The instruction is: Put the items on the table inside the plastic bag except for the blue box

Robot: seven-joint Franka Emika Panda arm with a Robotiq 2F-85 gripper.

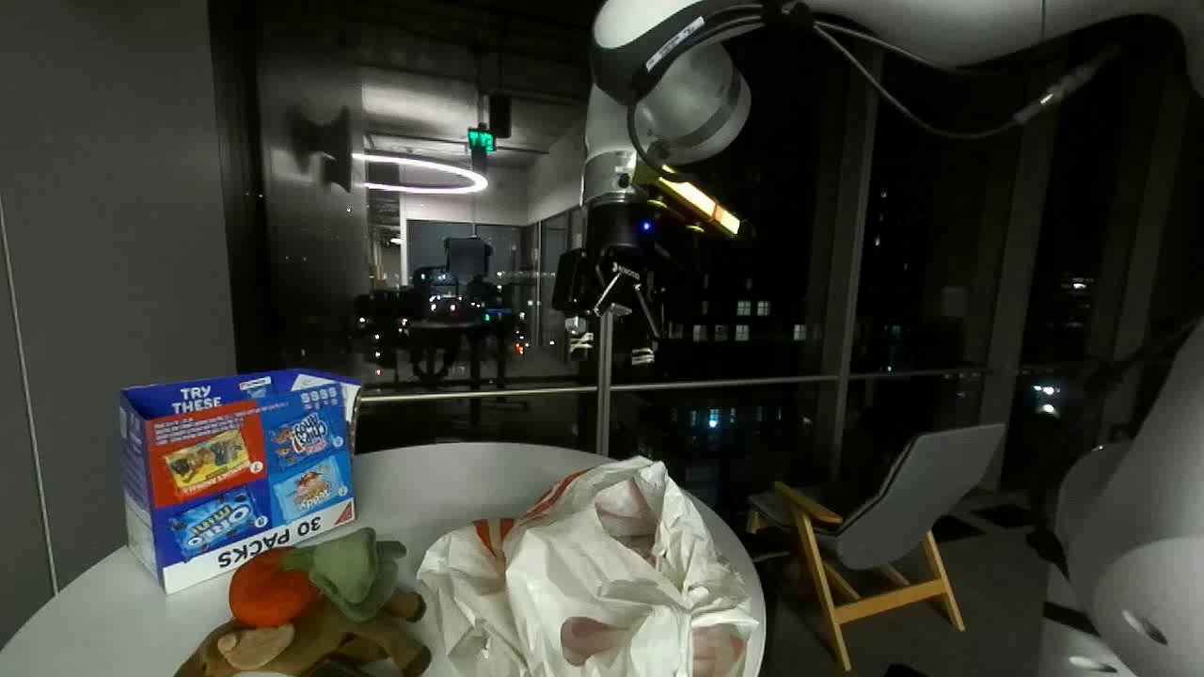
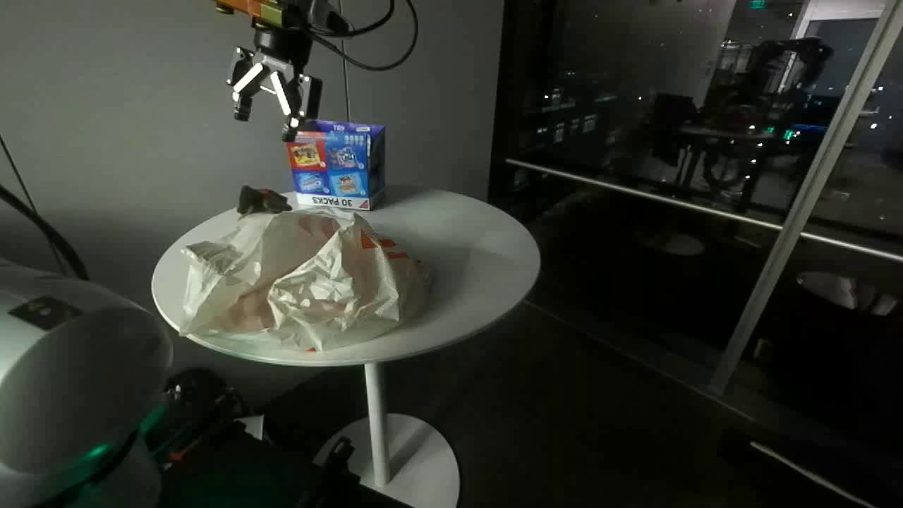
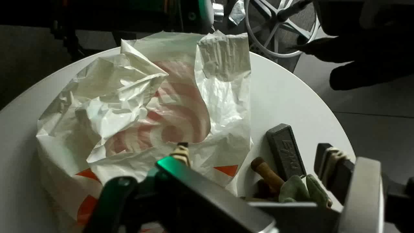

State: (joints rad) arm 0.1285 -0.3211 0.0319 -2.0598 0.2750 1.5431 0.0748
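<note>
A white plastic bag with red marks lies crumpled on the table in both exterior views [image 1: 602,574] [image 2: 338,282] and the wrist view [image 3: 223,103]. The blue box [image 1: 235,480] stands upright behind it, also in an exterior view [image 2: 331,169]. A brown plush toy with orange and green parts [image 1: 357,574] lies beside the bag; its leg and green part show in the wrist view [image 3: 294,189]. A black eraser [image 3: 284,152] lies against the toy. My gripper [image 1: 611,350] [image 2: 266,122] [image 3: 254,149] is open and empty, high above the table.
The round white table [image 1: 470,470] [image 2: 487,247] has a curved edge close to the bag. A glass wall with a metal rail [image 1: 715,384] is behind it. A wood-framed chair [image 1: 875,517] stands beyond the table. The robot base [image 2: 70,381] is near the table.
</note>
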